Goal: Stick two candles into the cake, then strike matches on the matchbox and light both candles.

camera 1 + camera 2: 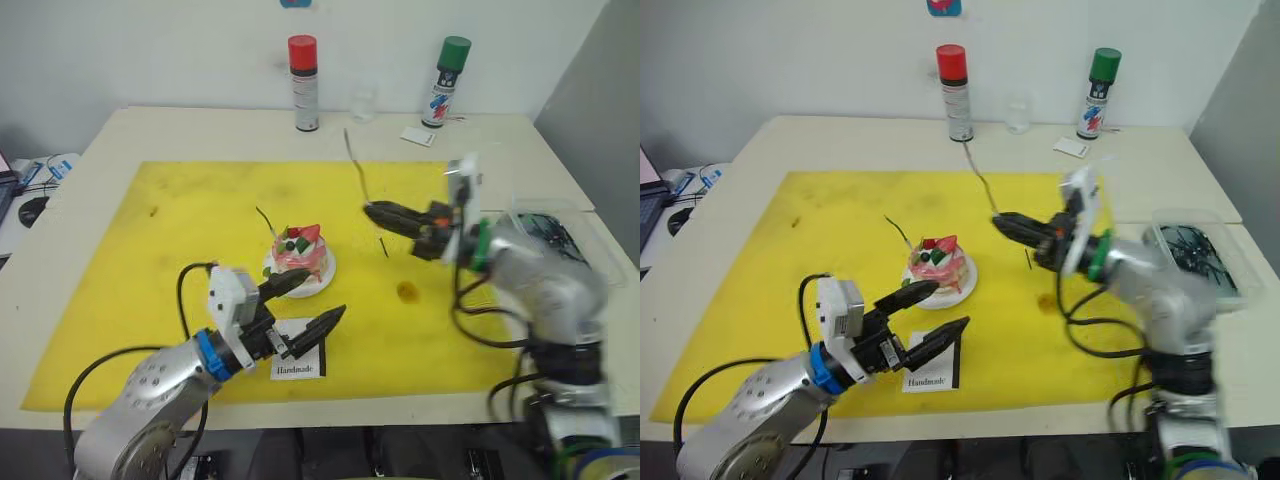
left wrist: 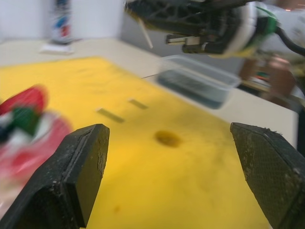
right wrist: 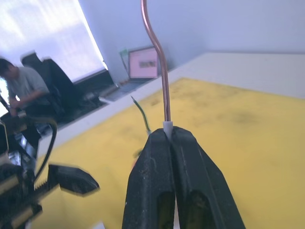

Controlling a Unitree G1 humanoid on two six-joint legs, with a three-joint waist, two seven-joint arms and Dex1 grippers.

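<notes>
- Yellow mat (image 1: 150,260) fills the middle of my head view, and on it, a little below centre, sits the cake (image 1: 300,252) on its small white plate.
- I judge I am on the first step: one candle (image 1: 264,219) already stands tilted in the cake's upper-left side, and the second candle (image 1: 354,160) is in my right gripper (image 1: 374,211), right of centre.
- That gripper is clamped on the candle's pale lower end (the right wrist view shows the fingers pressed together around it), with the thin stick rising up and away toward the top of the frame.
- The held candle is well apart from the cake, to its upper right, so the next move calls for bringing the pale end over the cake's top and pressing it in clear of the strawberry.
- My left gripper (image 1: 308,304) hangs in the lower middle of the frame, spread wide and holding nothing; its upper finger is just beside the plate's rim.
- Just under it lies the matchbox (image 1: 298,362).
- Two matches (image 1: 384,245) lie on the mat right of the cake, below the right gripper, not yet taken.
</notes>
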